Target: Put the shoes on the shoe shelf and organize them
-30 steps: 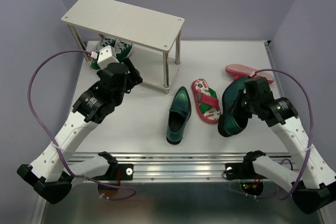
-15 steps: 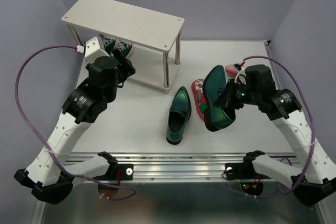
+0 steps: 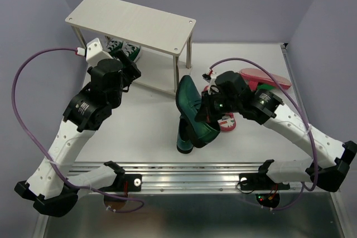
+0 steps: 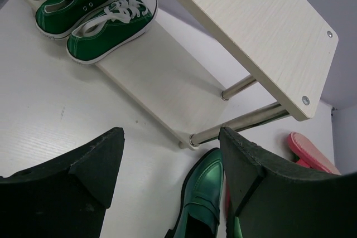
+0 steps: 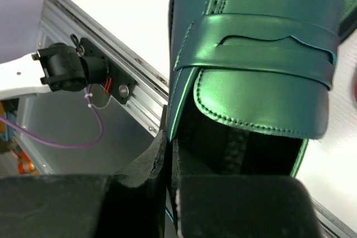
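White counter (image 3: 150, 115) within lavender walls (image 3: 323, 4), carrying the shoe shelf (image 3: 134, 20) at its far left. Two green sneakers (image 4: 97, 18) sit side by side on the shelf's lower board, at its left end. Left gripper (image 4: 172, 146): jaws spread wide, empty, poised near the shelf's front edge. Right gripper (image 5: 170, 157): closed on the side rim of one dark green loafer (image 5: 251, 54), held tilted just in front of the shelf's right legs and overlapping the second loafer (image 4: 201, 199) lying on the counter. One red flip-flop (image 3: 266, 76) lies at the right, showing a plain red face. A second flip-flop (image 3: 226, 122) is mostly hidden by the right arm (image 3: 279, 115).
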You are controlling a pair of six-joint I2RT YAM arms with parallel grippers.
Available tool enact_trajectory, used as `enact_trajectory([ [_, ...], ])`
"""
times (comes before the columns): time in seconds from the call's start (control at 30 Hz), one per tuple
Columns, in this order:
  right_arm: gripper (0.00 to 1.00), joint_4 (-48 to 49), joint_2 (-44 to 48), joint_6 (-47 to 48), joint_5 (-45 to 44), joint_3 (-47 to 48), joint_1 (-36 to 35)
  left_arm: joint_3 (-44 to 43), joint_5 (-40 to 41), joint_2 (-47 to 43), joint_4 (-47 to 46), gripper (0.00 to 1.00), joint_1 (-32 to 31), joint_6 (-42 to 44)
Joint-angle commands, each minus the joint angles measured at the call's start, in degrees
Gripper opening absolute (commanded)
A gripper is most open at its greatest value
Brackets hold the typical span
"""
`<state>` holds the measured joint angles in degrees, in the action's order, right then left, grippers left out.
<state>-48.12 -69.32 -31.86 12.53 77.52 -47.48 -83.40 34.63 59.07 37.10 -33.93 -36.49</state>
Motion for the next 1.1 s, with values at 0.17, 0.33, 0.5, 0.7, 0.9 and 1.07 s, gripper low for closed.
enact_trajectory([
  [0.17, 0.01, 9.89, -7.83, 3.11, -9.28, 9.14, -9.82, -2.47, 2.02, -1.59, -0.1, 0.8, 0.53, 1.16],
  [0.33, 0.01, 10.15, -13.38, 5.22, -9.11, 14.85, -10.96, -2.74, 1.23, -1.85, 0.07, 0.8, 0.62, 2.48],
  [0.5, 0.01, 11.99, -20.22, 6.02, -8.49, 19.24, -12.81, -3.09, 3.15, -2.9, 0.87, 0.8, 0.89, 2.48],
  [0.7, 0.01, 15.16, -26.56, 6.19, -10.07, 21.97, -12.81, -2.04, 4.65, -3.61, 1.48, 0.8, 1.24, 3.18],
  [0.9, 0.01, 18.14, -34.73, 6.63, -12.26, 24.7, -13.34, 0.68, 0.8, -3.26, 1.05, 0.81, 4.22, 3.44],
  [1.07, 0.01, 20.25, -40.53, 6.98, -15.34, 24.88, -13.86, 5.42, -7.28, -3.52, -0.36, 0.81, 14.67, 5.29],
])
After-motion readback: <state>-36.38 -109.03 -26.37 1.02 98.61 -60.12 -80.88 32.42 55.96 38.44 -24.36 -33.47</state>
